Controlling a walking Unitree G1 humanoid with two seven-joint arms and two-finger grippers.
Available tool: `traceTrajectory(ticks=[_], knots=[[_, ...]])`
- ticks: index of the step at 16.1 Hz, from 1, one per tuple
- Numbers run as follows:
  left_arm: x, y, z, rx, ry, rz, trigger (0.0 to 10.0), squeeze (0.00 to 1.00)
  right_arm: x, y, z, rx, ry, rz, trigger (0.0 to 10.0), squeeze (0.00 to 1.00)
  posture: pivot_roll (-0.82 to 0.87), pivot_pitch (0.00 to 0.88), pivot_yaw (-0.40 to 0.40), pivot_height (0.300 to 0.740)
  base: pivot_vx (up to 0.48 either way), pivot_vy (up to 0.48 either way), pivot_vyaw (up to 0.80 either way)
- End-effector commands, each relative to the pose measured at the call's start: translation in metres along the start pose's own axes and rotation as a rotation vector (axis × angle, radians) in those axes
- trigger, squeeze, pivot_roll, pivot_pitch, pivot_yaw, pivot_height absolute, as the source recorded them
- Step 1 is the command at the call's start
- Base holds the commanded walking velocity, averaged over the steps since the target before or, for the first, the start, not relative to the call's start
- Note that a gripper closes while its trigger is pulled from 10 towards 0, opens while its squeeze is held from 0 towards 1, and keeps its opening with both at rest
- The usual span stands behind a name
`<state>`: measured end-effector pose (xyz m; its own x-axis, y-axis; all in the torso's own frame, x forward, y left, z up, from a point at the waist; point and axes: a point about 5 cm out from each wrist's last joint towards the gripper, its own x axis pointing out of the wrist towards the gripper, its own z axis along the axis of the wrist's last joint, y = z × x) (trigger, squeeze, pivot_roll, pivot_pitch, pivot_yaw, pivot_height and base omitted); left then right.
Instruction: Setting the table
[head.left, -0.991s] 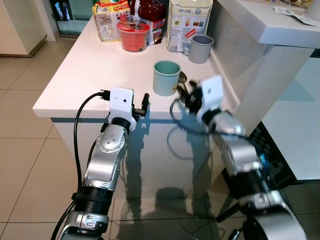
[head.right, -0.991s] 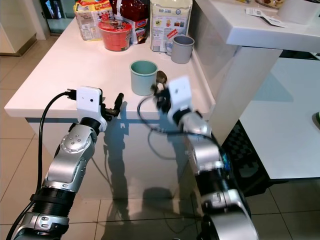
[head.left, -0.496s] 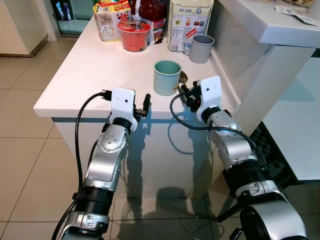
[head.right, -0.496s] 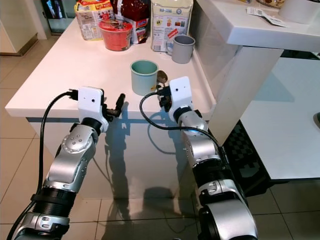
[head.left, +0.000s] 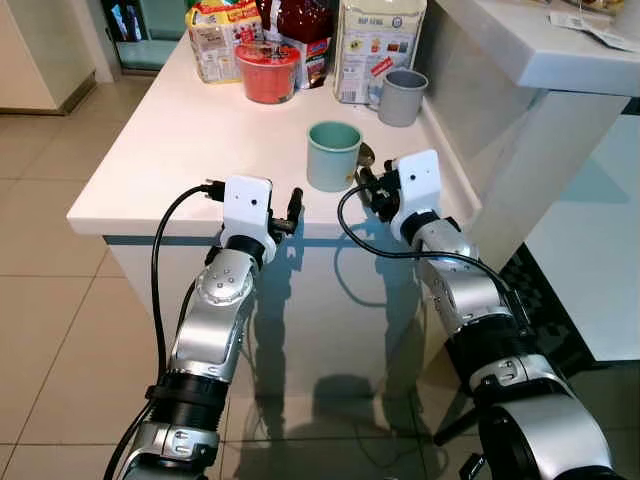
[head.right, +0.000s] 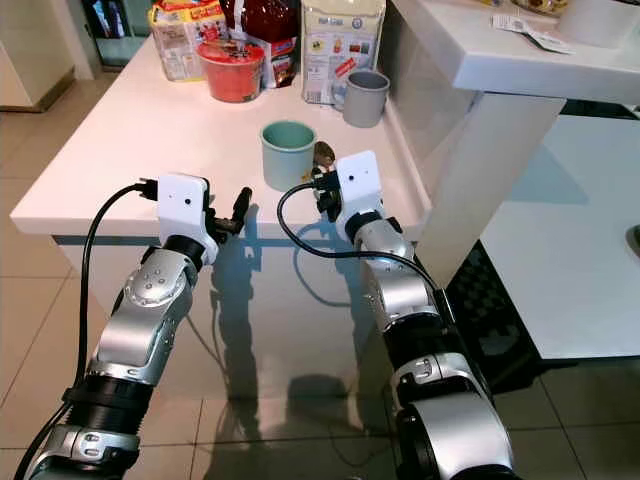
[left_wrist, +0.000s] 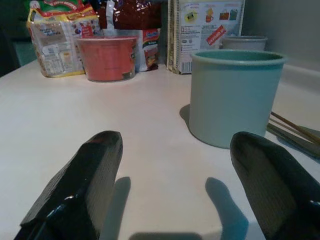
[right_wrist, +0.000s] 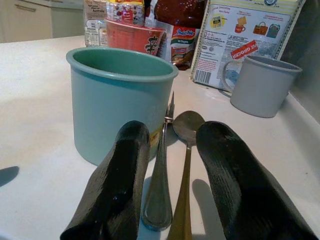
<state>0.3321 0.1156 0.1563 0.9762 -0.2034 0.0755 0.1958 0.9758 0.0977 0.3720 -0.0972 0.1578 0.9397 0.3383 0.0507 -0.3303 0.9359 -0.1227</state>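
Observation:
A teal cup (head.left: 333, 155) stands near the front of the white table (head.left: 160, 150). Just right of it lie a silver fork (right_wrist: 161, 165) and a gold spoon (right_wrist: 186, 145), side by side. My right gripper (head.left: 368, 186) is low over the table's front edge, open. Its fingers (right_wrist: 125, 175) straddle the handles of the fork and spoon, beside the cup. My left gripper (head.left: 293, 206) hovers at the table edge left of the cup, open with nothing between its fingers (left_wrist: 85, 185). A grey mug (head.left: 402, 97) stands farther back.
At the back of the table stand a red noodle cup (head.left: 267, 72), snack bags (head.left: 215, 35) and a white box (head.left: 375, 40). A raised white counter (head.left: 540, 50) walls off the right side. Tiled floor (head.left: 50, 300) lies to the left and below.
My right arm has shifted slightly forward and left, bringing its fingers around the cutlery beside the cup; it was blurred a second ago. The left arm has not moved.

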Motion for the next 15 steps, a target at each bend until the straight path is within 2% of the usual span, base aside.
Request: traceTrajectory(ticks=[1, 6, 15], knots=[[0.0003, -0.0031, 0.0061, 0.000, -0.028, -0.011, 10.0, 0.00, 0.0014, -0.0035, 0.0022, 0.002, -0.013, -0.014, 10.0, 0.00, 0.03, 0.000, -0.051, 0.740, 0.480, 0.000, 0.00], [0.0001, -0.0039, 0.0062, -0.007, -0.029, -0.013, 10.0, 0.00, 0.0018, -0.0023, 0.0013, 0.003, -0.010, -0.009, 10.0, 0.00, 0.03, 0.000, -0.052, 0.740, 0.480, 0.000, 0.00], [0.0010, -0.0046, 0.0083, -0.023, -0.042, -0.003, 10.0, 0.00, 0.0032, -0.0039, 0.0050, 0.002, -0.029, -0.006, 10.0, 0.00, 0.03, 0.000, -0.053, 0.740, 0.000, 0.000, 0.00]])
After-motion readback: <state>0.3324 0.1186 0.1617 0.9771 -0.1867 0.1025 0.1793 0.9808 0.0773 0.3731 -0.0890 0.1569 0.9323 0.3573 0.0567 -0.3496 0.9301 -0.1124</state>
